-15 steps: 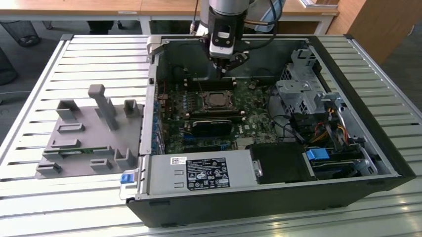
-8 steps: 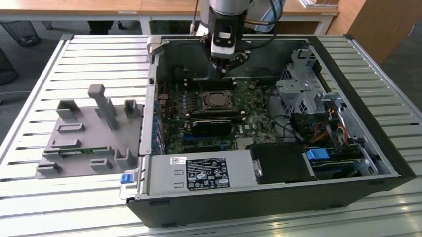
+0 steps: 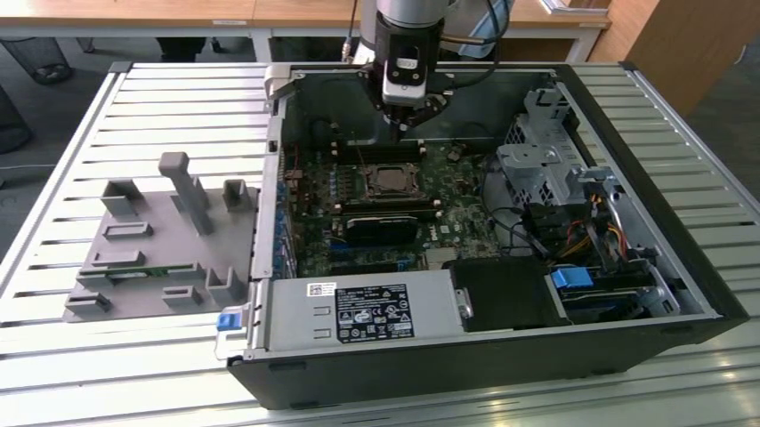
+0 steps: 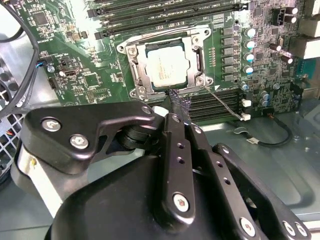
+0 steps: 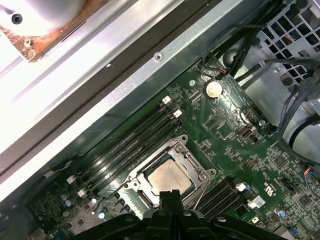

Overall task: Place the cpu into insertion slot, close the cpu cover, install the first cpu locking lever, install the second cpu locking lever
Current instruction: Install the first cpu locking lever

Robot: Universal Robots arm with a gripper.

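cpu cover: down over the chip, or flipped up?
Down. In the second wrist view the cpu cover lies flat around the cpu, whose silver face shows through the cut-out.

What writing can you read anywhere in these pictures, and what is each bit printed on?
Nothing can be quoted as it reads.
Label on the power supply box: small print and symbols, too small to read.
Face of the cpu: faint marking, too blurred to read.
Memory slots: pale lettering, too small to read.
Circuit board: white marks, none readable.
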